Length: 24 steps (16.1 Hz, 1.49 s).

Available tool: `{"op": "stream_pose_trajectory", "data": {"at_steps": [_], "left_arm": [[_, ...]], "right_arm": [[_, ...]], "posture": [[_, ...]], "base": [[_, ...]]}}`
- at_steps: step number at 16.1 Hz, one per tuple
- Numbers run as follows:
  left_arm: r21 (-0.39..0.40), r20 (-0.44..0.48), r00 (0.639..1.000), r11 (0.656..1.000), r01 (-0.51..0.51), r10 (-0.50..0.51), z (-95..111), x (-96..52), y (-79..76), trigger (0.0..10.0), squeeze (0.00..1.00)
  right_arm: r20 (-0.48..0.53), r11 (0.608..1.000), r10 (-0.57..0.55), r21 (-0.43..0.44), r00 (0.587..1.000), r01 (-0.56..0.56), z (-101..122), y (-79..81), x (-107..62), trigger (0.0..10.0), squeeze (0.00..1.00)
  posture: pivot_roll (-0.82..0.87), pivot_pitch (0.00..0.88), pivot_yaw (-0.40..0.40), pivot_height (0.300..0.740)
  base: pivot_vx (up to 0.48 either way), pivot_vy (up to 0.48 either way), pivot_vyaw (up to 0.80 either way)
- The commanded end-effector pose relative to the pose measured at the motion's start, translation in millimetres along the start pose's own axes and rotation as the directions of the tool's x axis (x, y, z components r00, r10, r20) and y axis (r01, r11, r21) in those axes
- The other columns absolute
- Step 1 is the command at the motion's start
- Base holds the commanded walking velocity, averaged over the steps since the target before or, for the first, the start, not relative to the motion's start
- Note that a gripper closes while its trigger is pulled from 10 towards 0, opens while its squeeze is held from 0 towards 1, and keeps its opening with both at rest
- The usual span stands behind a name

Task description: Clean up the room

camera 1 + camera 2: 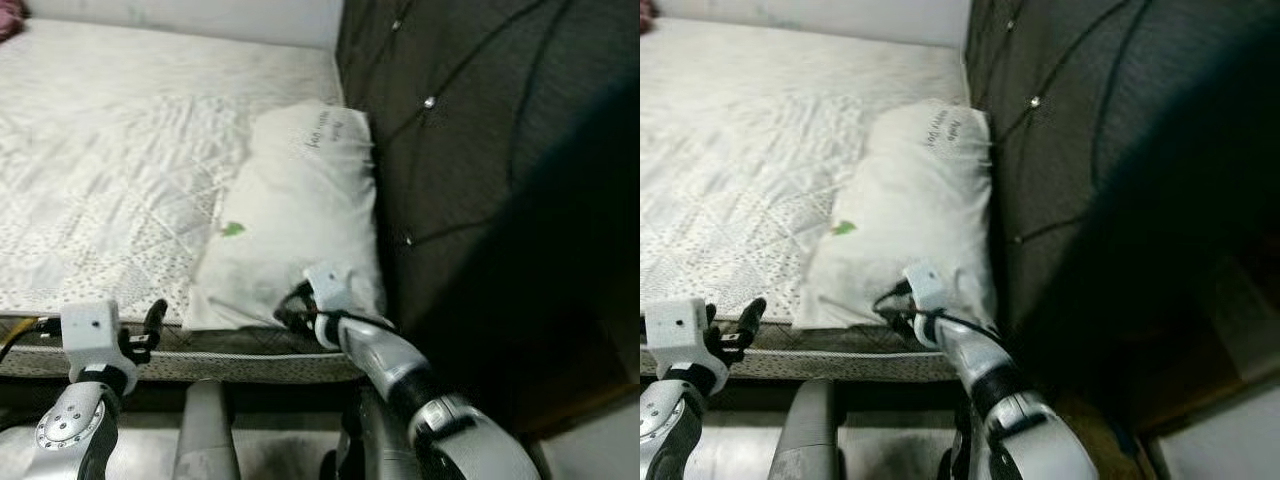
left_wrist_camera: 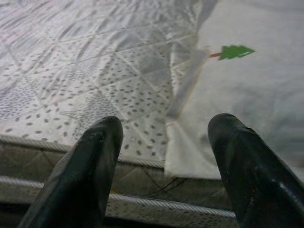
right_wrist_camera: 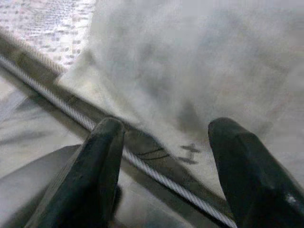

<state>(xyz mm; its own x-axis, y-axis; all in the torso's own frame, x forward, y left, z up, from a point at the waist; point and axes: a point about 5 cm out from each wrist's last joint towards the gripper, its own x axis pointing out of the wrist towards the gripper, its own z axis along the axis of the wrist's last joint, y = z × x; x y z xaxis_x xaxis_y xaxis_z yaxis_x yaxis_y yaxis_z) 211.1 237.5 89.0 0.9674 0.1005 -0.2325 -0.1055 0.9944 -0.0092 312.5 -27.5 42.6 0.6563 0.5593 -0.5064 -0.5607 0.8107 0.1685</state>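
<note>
Pillow lay on the right side of the mattress, long axis running near to far, its right edge pressed against the dark tufted headboard. Near end of the pillow reached the mattress's near edge. White cover, creased, with small dark script near the far end and a little green leaf mark on its left side toward the near half. In the left wrist view the same mark showed as a green tree-like shape with a reddish stem.

Right gripper sat at the pillow's near end, by the near right corner of the mattress; fingers spread apart, released, nothing between them. The corded piping of the mattress edge ran across just beyond the fingertips, the pillow blurred beyond it. From the head views the right wrist's white housing overlapped the pillow's near edge; contact could not be told.

Left gripper hovered at the near edge of the mattress, left of the pillow, also released, fingers wide apart, pointed at the pillow's near left corner and the quilted, speckled mattress top.

Mattress bare, quilted in diamonds. A pinkish item showed at the far left corner, too small to identify. Pale wall ran behind the far edge.
</note>
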Motion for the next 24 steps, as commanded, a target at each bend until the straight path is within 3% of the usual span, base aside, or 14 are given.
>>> {"op": "stream_pose_trajectory", "data": {"at_steps": [1,3,5,6,7,11,14,16,19,22,23,24], "left_arm": [[0.004,-0.010,1.000,1.000,-0.009,0.009,0.1,-2.0,1.5,10.0,0.00],[0.006,-0.010,1.000,1.000,-0.016,0.016,1.8,-1.8,3.3,10.0,0.00],[0.006,-0.009,1.000,1.000,-0.021,0.021,2.6,-1.6,3.9,10.0,0.00],[0.006,-0.009,1.000,1.000,-0.023,0.024,3.0,-1.3,3.4,10.0,0.00],[0.003,-0.007,0.999,0.999,-0.033,0.033,3.0,-2.8,3.7,10.0,0.00],[-0.001,0.000,0.998,0.998,-0.059,0.059,3.9,-3.6,6.2,10.0,0.00],[0.001,0.014,0.996,0.996,-0.089,0.089,6.9,-3.5,11.3,10.0,0.00],[-0.001,0.022,0.995,0.996,-0.093,0.093,7.8,-1.0,11.2,10.0,0.00],[-0.037,0.062,0.997,0.998,-0.052,0.054,12.6,21.8,-4.8,10.0,0.00],[-0.068,0.086,0.996,0.997,0.029,-0.023,17.3,44.1,-27.7,10.0,0.00],[-0.080,0.098,0.993,0.994,0.076,-0.068,20.0,50.2,-39.6,10.0,0.00],[-0.095,0.132,0.983,0.985,0.141,-0.128,27.2,56.3,-55.2,10.0,0.00]], "right_arm": [[-0.018,0.996,-0.084,0.035,0.996,0.085,-2.2,-9.9,-0.4,10.0,0.00],[-0.011,0.962,-0.214,0.169,0.977,0.213,12.5,-25.2,-0.6,10.0,0.00],[-0.032,0.885,-0.352,0.313,0.935,0.344,23.3,-48.0,-7.2,10.0,0.00],[-0.042,0.859,-0.398,0.335,0.917,0.388,26.2,-56.4,-10.3,10.0,0.00],[-0.045,0.806,-0.464,0.393,0.885,0.442,35.6,-72.8,-17.6,10.0,0.00],[0.017,0.736,-0.549,0.484,0.836,0.474,65.7,-96.9,-31.2,10.0,0.00],[0.134,0.698,-0.651,0.491,0.747,0.521,103.3,-126.9,-55.9,10.0,0.00],[0.187,0.717,-0.647,0.478,0.739,0.507,116.5,-133.1,-63.2,10.0,0.00],[0.266,0.811,-0.563,0.363,0.783,0.460,123.1,-142.2,-72.9,10.0,0.00],[0.210,0.875,-0.465,0.260,0.860,0.409,94.1,-147.2,-75.5,10.0,0.00],[0.180,0.888,-0.435,0.247,0.882,0.388,78.2,-149.3,-80.0,10.0,0.00],[0.164,0.892,-0.426,0.236,0.890,0.384,59.3,-149.3,-94.7,10.0,0.00]], "posture": [[0.17,0.143,-0.115,0.605],[0.18,0.142,-0.120,0.605],[0.19,0.141,-0.126,0.605],[0.19,0.143,-0.131,0.605],[0.19,0.142,-0.141,0.605],[0.20,0.143,-0.158,0.605],[0.21,0.125,-0.165,0.605],[0.21,0.112,-0.166,0.605],[0.13,0.029,-0.166,0.605],[0.04,0.000,-0.134,0.605],[0.00,0.000,-0.112,0.605],[-0.03,0.000,-0.088,0.605]], "base": [[0.000,0.000,0.00],[0.000,0.000,0.00],[0.000,0.000,0.00],[0.000,0.000,0.00],[0.000,0.000,0.00],[0.000,0.000,0.00],[0.000,0.000,0.00],[0.000,0.000,0.00],[0.000,0.000,0.00],[0.000,0.000,0.00],[0.000,0.000,0.00],[0.000,0.000,0.00]]}}
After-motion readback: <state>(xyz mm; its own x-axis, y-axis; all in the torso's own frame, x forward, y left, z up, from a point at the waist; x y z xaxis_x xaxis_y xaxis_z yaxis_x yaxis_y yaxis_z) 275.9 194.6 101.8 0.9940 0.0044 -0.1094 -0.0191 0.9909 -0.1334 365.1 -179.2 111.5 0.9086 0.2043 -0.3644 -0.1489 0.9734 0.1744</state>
